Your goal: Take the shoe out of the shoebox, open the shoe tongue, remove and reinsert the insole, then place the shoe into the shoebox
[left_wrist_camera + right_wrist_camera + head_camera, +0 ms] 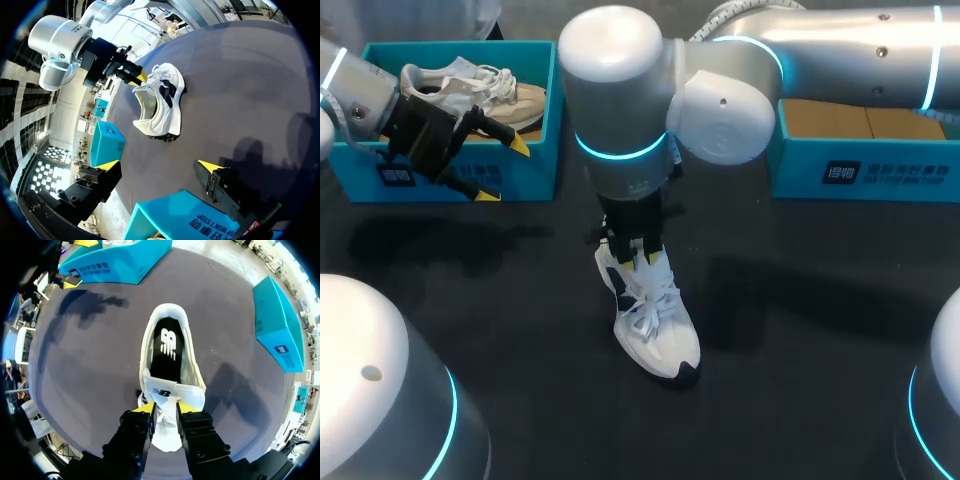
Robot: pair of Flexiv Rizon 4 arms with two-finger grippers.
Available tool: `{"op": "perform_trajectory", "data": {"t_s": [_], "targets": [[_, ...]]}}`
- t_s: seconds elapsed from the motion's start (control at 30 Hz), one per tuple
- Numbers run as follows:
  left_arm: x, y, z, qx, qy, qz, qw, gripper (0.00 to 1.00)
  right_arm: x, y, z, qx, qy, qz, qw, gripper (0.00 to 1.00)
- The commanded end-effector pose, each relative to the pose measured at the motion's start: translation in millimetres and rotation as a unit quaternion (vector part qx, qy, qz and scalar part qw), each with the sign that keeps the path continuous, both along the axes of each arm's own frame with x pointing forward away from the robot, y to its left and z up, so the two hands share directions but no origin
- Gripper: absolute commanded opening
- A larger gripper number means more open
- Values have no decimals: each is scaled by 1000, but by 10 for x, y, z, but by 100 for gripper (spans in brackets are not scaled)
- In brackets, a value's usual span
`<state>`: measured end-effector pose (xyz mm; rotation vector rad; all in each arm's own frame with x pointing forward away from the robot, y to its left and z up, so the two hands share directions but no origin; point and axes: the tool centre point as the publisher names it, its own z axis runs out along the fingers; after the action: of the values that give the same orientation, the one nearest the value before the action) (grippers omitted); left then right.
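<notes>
White shoe (655, 320) is out of its box, upright at mid-table (800, 330); tongue (165, 390) is pinched in the narrowly set right gripper (165, 409); insole (167, 352) is seen in place, so removal, reinsertion and reboxing are judged pending; left gripper (503, 171) is held wide and empty by the left shoebox (535, 185).

The sneaker (658, 330) stands mid-tabletop (800, 330), its tongue (170, 397) pinched in the right hand (638, 257) above it. Behind, to the left, the left shoebox (542, 150) holds a second sneaker (470, 88), with the left hand (504, 172) over its front wall. The right shoebox (880, 170) sits behind, to the right.
</notes>
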<state>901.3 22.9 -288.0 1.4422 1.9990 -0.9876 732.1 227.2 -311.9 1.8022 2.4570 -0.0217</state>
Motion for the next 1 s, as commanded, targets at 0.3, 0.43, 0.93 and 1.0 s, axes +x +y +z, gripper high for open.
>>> {"op": "perform_trajectory", "data": {"t_s": [0.3,0.43,0.93,1.0], "targets": [[-11,-1,7,2,-1,1,1000,100,-219,-105,26,-19,3,-33,999,40],[-11,-1,7,2,-1,1,1000,100,-126,-190,-110,-5,2,-33,999,39],[-11,-1,7,2,-1,1,1000,100,55,27,-218,8,7,7,1000,32],[-11,-1,7,2,-1,1,1000,100,65,46,-205,7,7,11,1000,29]]}}
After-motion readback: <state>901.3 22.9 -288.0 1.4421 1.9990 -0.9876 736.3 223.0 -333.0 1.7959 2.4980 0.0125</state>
